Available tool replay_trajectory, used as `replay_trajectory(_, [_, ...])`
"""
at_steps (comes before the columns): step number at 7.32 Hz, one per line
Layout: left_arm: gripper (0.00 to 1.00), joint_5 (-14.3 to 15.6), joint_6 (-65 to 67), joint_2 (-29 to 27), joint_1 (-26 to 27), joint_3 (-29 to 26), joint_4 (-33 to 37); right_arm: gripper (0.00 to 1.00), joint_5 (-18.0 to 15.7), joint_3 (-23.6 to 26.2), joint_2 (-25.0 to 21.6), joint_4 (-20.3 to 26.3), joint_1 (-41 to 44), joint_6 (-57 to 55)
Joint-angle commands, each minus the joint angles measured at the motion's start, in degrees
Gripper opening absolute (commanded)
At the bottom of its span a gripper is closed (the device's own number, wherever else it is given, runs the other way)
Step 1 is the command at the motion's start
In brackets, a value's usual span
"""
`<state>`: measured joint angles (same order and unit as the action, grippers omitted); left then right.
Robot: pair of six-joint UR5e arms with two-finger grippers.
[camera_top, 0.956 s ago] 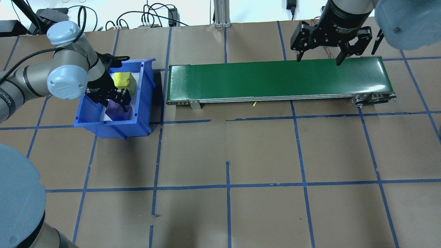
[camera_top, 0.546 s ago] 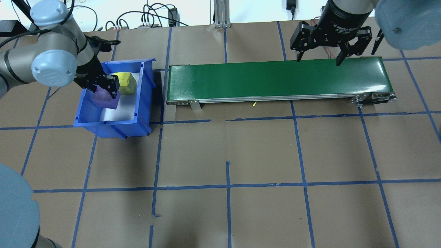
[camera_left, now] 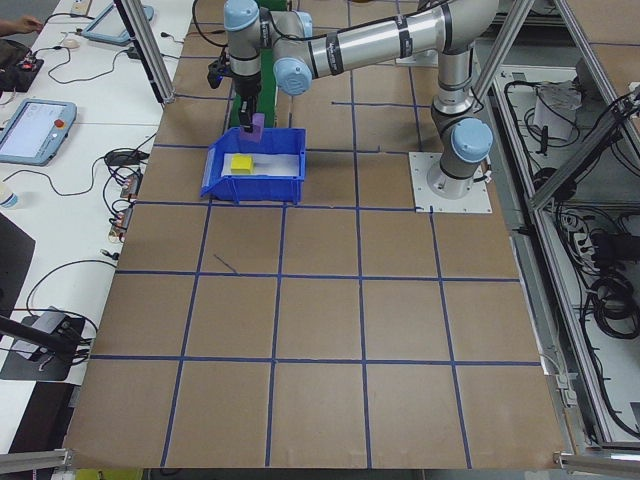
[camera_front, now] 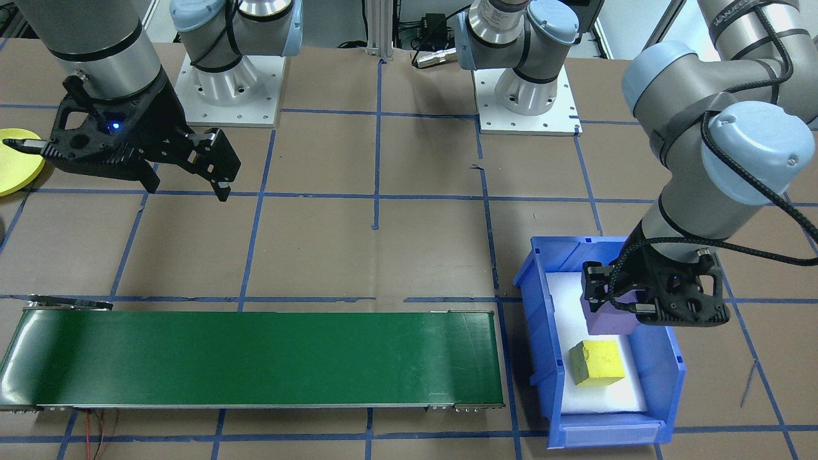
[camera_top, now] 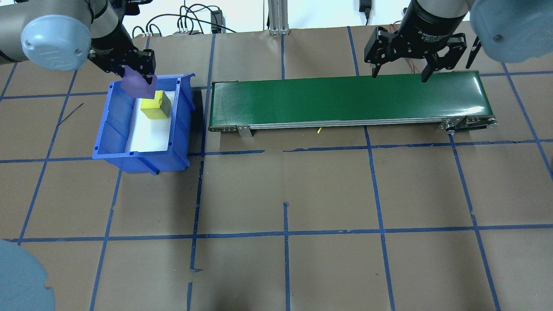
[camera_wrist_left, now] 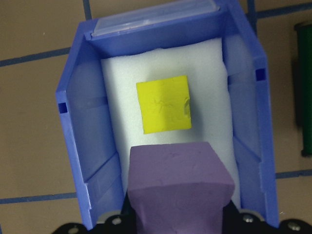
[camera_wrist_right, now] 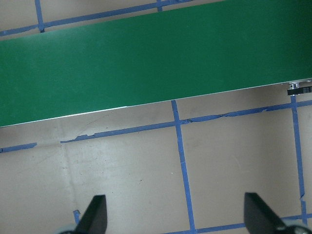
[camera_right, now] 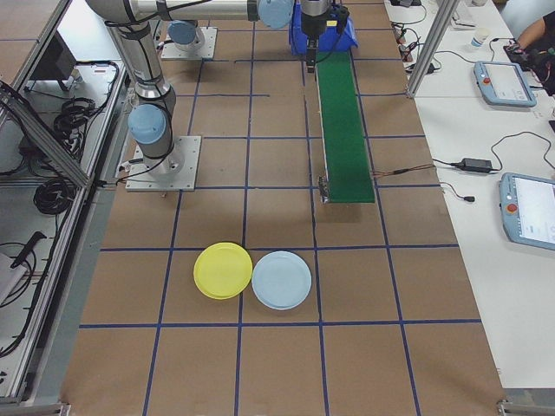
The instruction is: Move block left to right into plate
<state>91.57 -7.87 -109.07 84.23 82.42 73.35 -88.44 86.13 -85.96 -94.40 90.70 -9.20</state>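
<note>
My left gripper [camera_top: 138,80] is shut on a purple block [camera_top: 137,85], held in the air over the far end of the blue bin [camera_top: 179,125]. In the left wrist view the purple block [camera_wrist_left: 180,190] fills the bottom edge. A yellow block [camera_top: 156,105] lies on the white foam inside the bin. The plate [camera_right: 223,270] is bright yellow-green and lies flat on the table far out on the right side; its edge [camera_front: 16,169] shows in the front-facing view. Above the right end of the green conveyor belt [camera_top: 345,99] hangs my right gripper [camera_top: 400,76], open and empty.
A light blue plate [camera_right: 281,280] lies touching the yellow-green one. The conveyor runs left to right between the bin and the right arm. Brown paper with blue tape lines covers the table. Cables and an aluminium post [camera_top: 276,17] stand along the far edge.
My left gripper has risen out of the bin with the purple block and shifted toward the bin's far end. The yellow block and the right gripper have stayed put.
</note>
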Motion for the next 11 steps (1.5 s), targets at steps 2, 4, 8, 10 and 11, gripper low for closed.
replay_trajectory(2, [0.09,-2.28,9.71,-4.82,8.31,-1.56,-4.78,1.0,-0.07,0.0,0.0,0.0,0.0,-0.03])
replay_trajectory(4, [0.09,-6.19,11.2,-6.41,10.68,-1.03,-6.19,1.0,0.02,0.0,0.0,0.0,0.0,0.06])
replay_trajectory(8, [0.1,-8.34,11.65,-12.2,11.84,1.6,-18.11,1.0,0.02,0.0,0.0,0.0,0.0,-0.03])
replay_trajectory(10, [0.99,-8.43,13.74,-12.13,12.45,2.31,-18.42,1.0,0.02,0.0,0.0,0.0,0.0,0.06])
replay_trajectory(11, [1.0,-8.43,14.97,-11.09,13.76,2.75,-18.07,1.0,0.02,0.0,0.0,0.0,0.0,-0.03])
